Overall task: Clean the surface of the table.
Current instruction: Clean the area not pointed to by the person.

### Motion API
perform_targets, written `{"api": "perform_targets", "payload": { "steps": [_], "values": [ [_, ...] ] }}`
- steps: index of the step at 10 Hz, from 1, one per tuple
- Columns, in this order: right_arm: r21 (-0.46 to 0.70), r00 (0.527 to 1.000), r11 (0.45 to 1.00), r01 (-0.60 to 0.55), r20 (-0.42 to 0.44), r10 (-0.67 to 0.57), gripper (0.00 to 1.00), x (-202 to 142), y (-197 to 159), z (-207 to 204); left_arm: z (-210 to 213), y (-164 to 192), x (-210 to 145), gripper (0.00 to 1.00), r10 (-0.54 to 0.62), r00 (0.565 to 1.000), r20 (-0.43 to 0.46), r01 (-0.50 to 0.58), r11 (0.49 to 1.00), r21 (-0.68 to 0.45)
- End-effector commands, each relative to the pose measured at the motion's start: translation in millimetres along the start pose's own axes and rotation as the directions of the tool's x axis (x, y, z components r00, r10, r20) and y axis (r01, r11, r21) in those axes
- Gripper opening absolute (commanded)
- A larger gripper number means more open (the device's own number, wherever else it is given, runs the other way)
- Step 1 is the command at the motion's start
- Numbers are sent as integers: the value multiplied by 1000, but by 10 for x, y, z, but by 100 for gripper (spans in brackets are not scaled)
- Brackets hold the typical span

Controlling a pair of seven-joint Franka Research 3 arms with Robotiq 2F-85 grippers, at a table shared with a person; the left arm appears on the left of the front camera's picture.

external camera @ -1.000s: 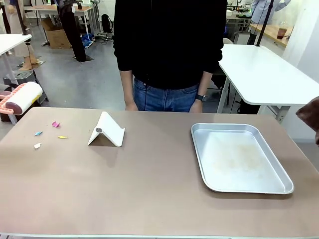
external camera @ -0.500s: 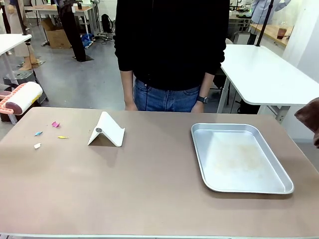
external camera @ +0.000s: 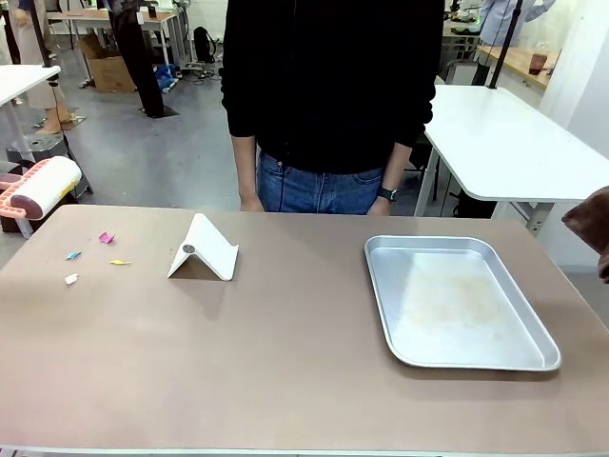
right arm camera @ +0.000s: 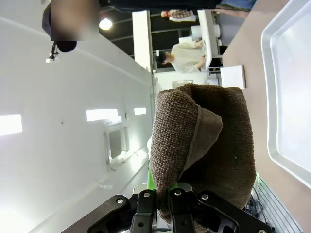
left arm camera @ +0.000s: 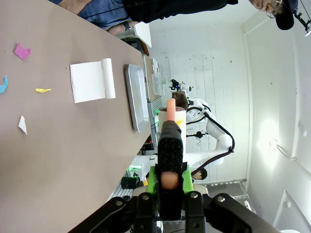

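Table (external camera: 285, 381): matte taupe-brown.
Metal tray (external camera: 457, 309): plain silver.
Folded stand (external camera: 211, 252): white.
Pink scrap (external camera: 106, 237), blue scrap (external camera: 72, 255), yellow scrap (external camera: 118, 262), white scrap (external camera: 70, 279).
Lint roller (external camera: 43, 186): white roll, pink frame.
Cloth (right arm camera: 209, 141): brown terry.

We see the table (external camera: 285, 381), wide and rectangular, its matte taupe-brown top edged thinly in pale; small coloured scraps (external camera: 106, 237) lie near its left end.
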State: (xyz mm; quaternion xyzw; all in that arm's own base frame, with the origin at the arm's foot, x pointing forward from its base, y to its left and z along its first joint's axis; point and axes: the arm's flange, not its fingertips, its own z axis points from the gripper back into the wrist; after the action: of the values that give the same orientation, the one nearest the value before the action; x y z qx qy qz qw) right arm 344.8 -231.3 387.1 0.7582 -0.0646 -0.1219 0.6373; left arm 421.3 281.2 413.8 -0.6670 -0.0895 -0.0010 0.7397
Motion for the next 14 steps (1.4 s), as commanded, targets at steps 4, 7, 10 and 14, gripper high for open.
{"api": "perform_targets", "payload": {
  "steps": [4, 7, 10, 14],
  "values": [
    [16, 1000, 1000, -3, -7, 3, 0, -15, 40, 13, 7, -33, -19, 0, -16, 1000, -11, 16, 1000, -12],
    [16, 1000, 1000, -3, -7, 3, 0, -15, 40, 13, 7, -33, -19, 0, -16, 1000, -11, 16, 1000, -12],
    [16, 1000, 1000, -3, -7, 3, 0, -15, 40, 13, 7, -33, -19, 0, -16, 1000, -11, 16, 1000, -12],
    [16, 1000, 1000, -3, -7, 3, 0, -15, 40, 13, 7, -33, -19, 0, -16, 1000, -11, 16, 1000, -12]
  ]
}}
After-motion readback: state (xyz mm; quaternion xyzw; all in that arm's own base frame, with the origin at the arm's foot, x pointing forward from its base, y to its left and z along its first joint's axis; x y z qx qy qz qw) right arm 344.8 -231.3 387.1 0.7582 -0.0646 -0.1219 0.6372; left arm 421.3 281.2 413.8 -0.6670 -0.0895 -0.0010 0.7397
